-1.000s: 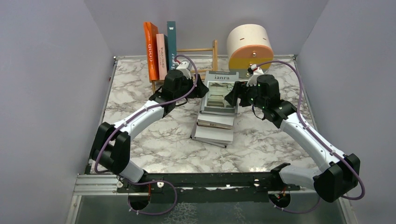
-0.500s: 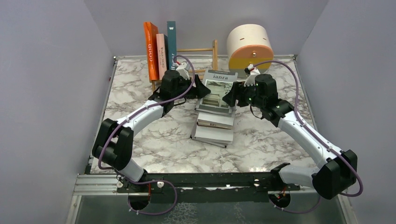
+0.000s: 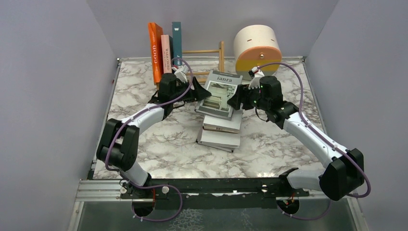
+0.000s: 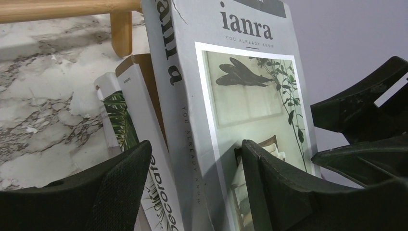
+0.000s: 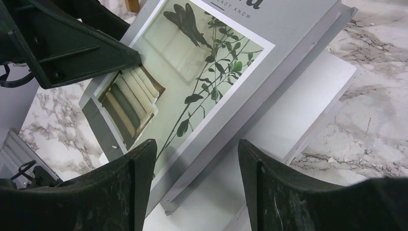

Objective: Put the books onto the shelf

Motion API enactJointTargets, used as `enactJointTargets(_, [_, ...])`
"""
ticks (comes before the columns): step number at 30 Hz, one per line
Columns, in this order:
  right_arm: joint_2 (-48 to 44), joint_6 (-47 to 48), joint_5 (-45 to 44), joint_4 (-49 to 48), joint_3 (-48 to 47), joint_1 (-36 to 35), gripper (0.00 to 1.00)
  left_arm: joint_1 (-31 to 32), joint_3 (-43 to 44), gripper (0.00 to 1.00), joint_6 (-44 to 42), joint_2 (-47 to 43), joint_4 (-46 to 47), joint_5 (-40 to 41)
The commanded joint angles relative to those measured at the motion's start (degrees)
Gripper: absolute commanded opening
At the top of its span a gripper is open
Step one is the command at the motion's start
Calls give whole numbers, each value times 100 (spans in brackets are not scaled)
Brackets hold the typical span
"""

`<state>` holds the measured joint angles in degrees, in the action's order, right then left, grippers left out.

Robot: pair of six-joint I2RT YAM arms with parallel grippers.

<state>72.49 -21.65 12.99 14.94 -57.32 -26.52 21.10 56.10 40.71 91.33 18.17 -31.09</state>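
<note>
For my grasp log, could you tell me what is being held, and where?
The grey ianra book: the left hand grips its spine edge, the right hand the opposite edge.

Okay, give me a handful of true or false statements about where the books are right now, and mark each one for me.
1. Three books stand upright on the shelf. True: the orange book, the pink book and the dark teal book.
2. The grey book lies flat on the pile. False: it is tilted up, gripped at opposite edges by the left pincer and the right pincer.
3. The round drawer unit stands at the back right of the table. True.
4. The palm-leaf book is on the shelf. False: it is in the pile on the table.
</note>
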Motion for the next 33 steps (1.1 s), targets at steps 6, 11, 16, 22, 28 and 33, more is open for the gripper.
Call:
enactJointTargets(6, [87, 162, 125, -343, 63, -11, 61, 14, 36, 62, 300, 249, 661, -1026])
enactJointTargets(11, [190, 187, 199, -446, 32, -11, 60, 17, 64, 62, 381, 232, 769, -1249])
enactJointTargets(16, [303, 237, 262, -566, -15, -10, 59, 49, 77, 62, 411, 132, 843, -1356])
enactJointTargets(22, [341, 217, 342, -784, -25, -19, 58, 136, 89, 60, 385, -19, 894, -1448])
enactJointTargets(28, [367, 223, 472, -949, -58, -20, 58, 197, 124, 55, 359, -139, 916, -1483])
enactJointTargets(33, [334, 248, 498, -1001, -110, -27, 58, 224, 221, 41, 367, -153, 916, -1484])
